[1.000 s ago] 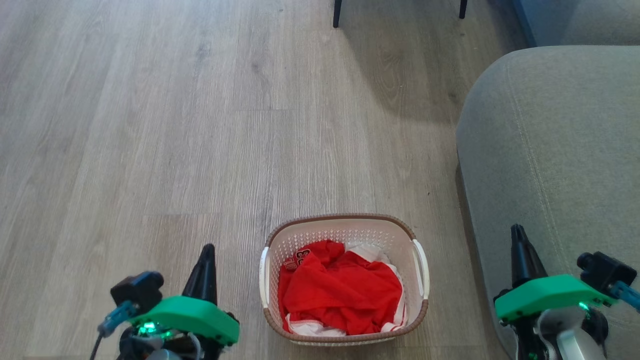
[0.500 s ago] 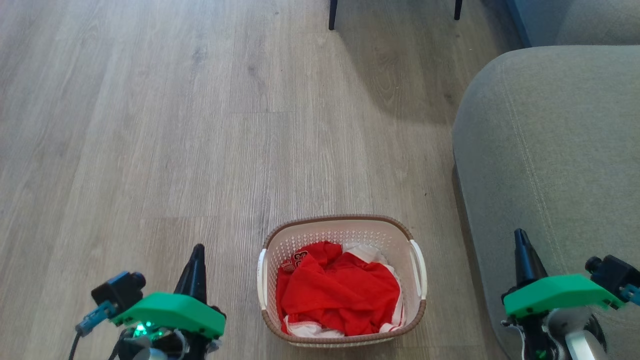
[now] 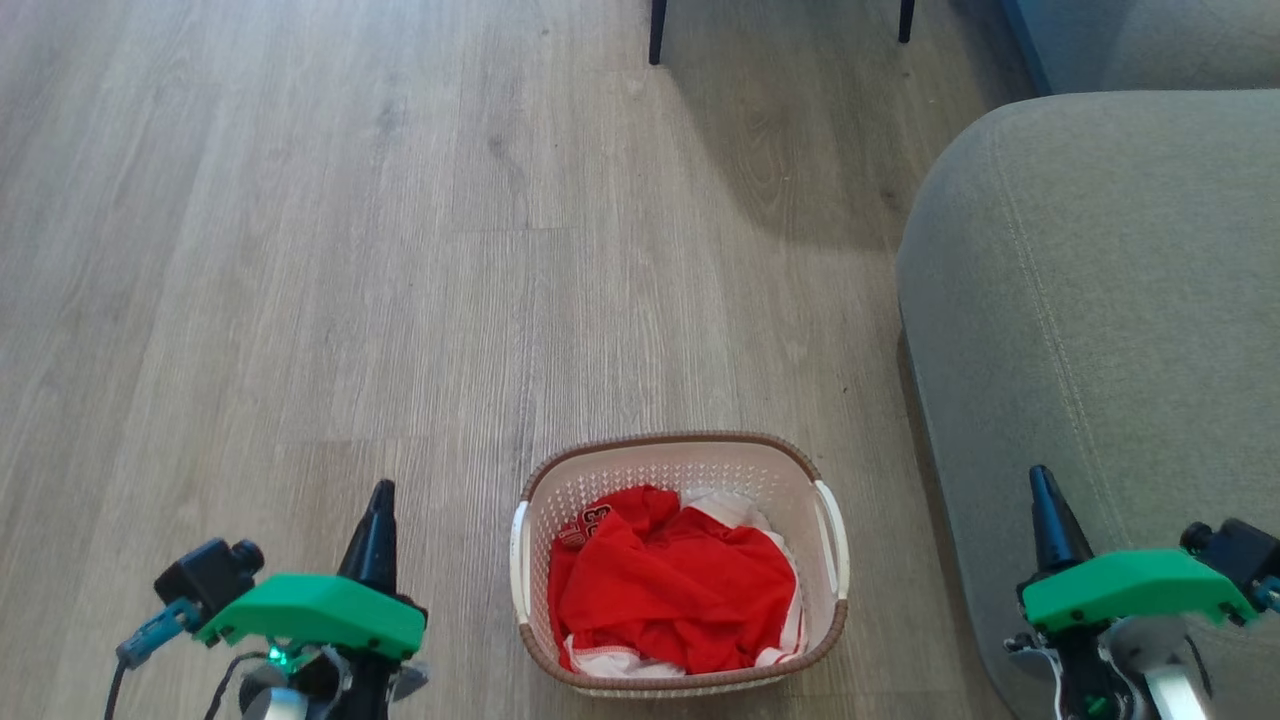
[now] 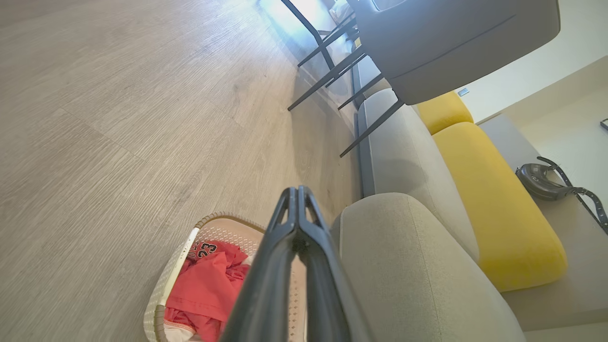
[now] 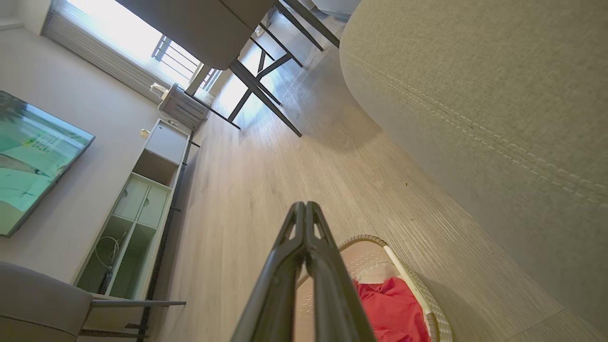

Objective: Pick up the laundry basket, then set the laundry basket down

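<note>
Squarely between the robot's two arms, the laundry basket (image 3: 680, 465) stood on the wood-look floor (image 3: 300, 250), just beside the rounded arm of a grey sofa (image 3: 1100, 300). A crumpled red garment (image 3: 670, 590) with white trim lay inside it. The left gripper (image 3: 381, 495) hung to the basket's left. The right gripper (image 3: 1040, 480) hung to its right, seen against the sofa's side, and both were clear of the white side handles (image 3: 517, 560). Each pair of jaws was pressed together, the dark fingers meeting at their tips and holding nothing. Dark chair legs (image 3: 655, 30) stood on the floor farther off. From the left wrist, yellow cushions (image 4: 494, 204) showed on the sofa. From the right wrist, a wall-mounted screen (image 5: 33, 161) and an open cabinet (image 5: 137, 213) came into frame.
</note>
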